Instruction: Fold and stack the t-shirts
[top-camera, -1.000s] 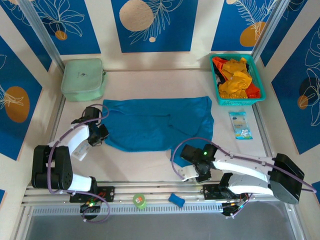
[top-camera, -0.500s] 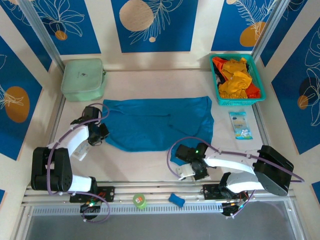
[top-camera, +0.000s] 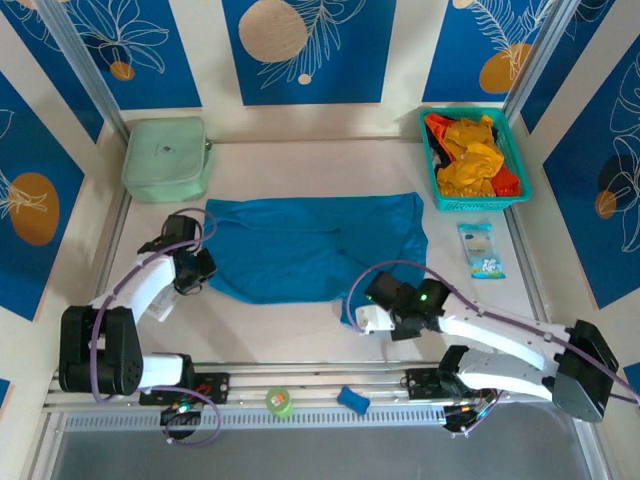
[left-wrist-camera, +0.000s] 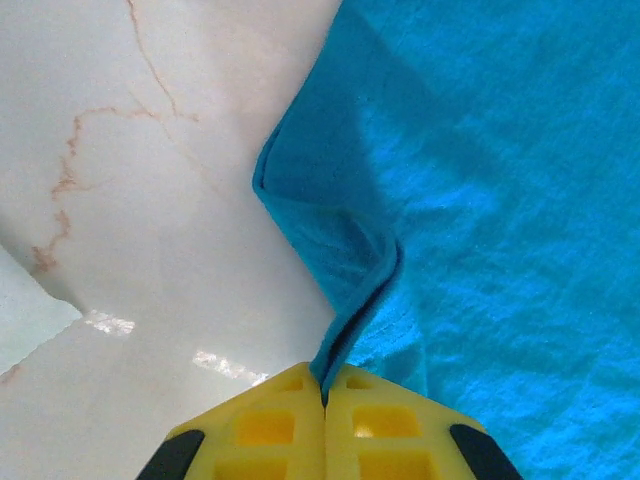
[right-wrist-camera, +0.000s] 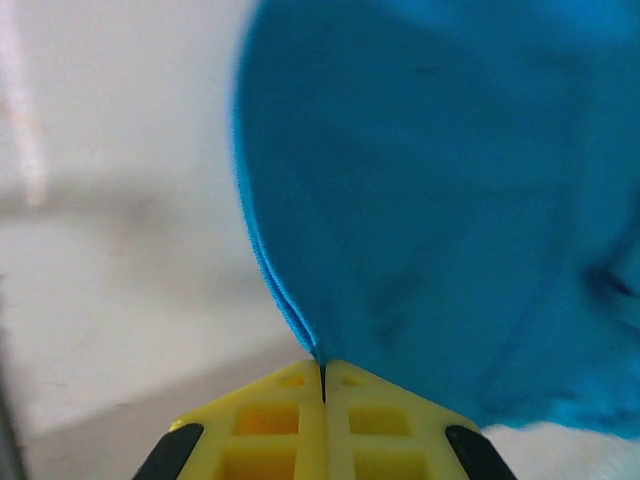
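Observation:
A medium blue t-shirt (top-camera: 315, 245) lies spread across the middle of the table. My left gripper (top-camera: 196, 268) is shut on its left edge; in the left wrist view a pinched fold of the blue t-shirt (left-wrist-camera: 350, 290) runs into my left gripper (left-wrist-camera: 325, 385). My right gripper (top-camera: 375, 318) is shut on the shirt's near right corner, and the blue t-shirt (right-wrist-camera: 440, 200) rises from my right gripper (right-wrist-camera: 322, 380) with its doubled hem held between the yellow pads. Yellow-orange and red-orange t-shirts (top-camera: 470, 160) lie bunched in the teal basket.
A teal basket (top-camera: 436, 195) stands at the back right. A mint-green case (top-camera: 165, 158) sits at the back left. A small printed packet (top-camera: 481, 250) lies right of the shirt. A green roll (top-camera: 279, 401) and a blue piece (top-camera: 352, 400) rest on the front rail.
My right gripper has shut on the shirt's near right corner and lifted it a little. The left gripper stays shut on the left edge.

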